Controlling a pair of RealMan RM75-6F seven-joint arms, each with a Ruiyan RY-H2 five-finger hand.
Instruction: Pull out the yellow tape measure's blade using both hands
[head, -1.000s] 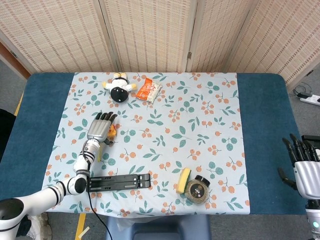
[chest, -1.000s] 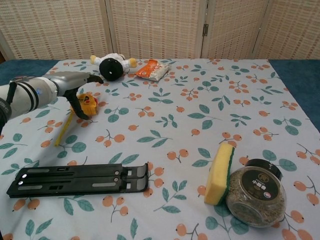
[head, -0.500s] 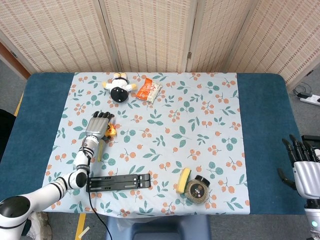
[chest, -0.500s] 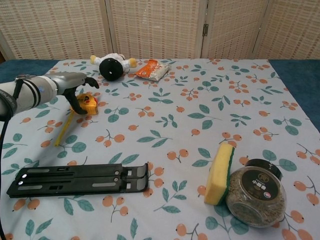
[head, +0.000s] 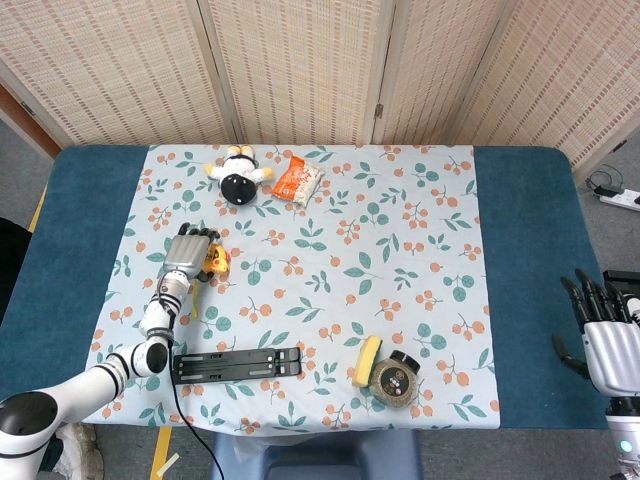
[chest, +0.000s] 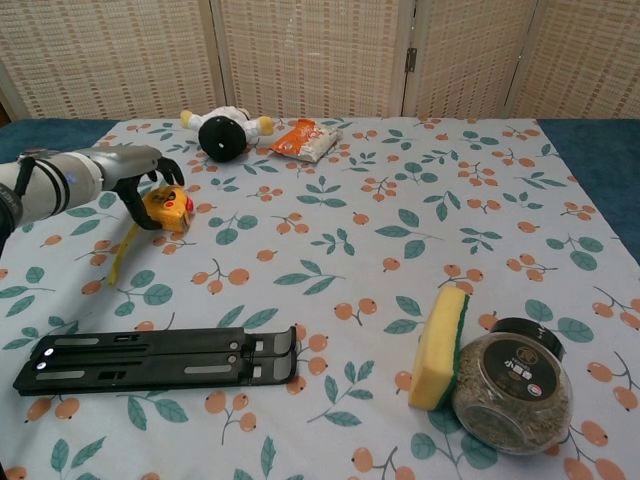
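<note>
Head view: left hand (head: 187, 255) grips yellow tape measure (head: 214, 262) at the tablecloth's left side; right hand (head: 603, 335) hangs open off the worktop's right edge, well apart. Chest view: blade (chest: 123, 252) trails out; one-handed case may slip. Hand and case have shifted left since earlier frames.

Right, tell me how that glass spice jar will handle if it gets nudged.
The spice jar lies on its side with a round body, so it would probably roll. The sponge touching it may block rolling leftward. Nearly full, it likely feels heavy.
</note>
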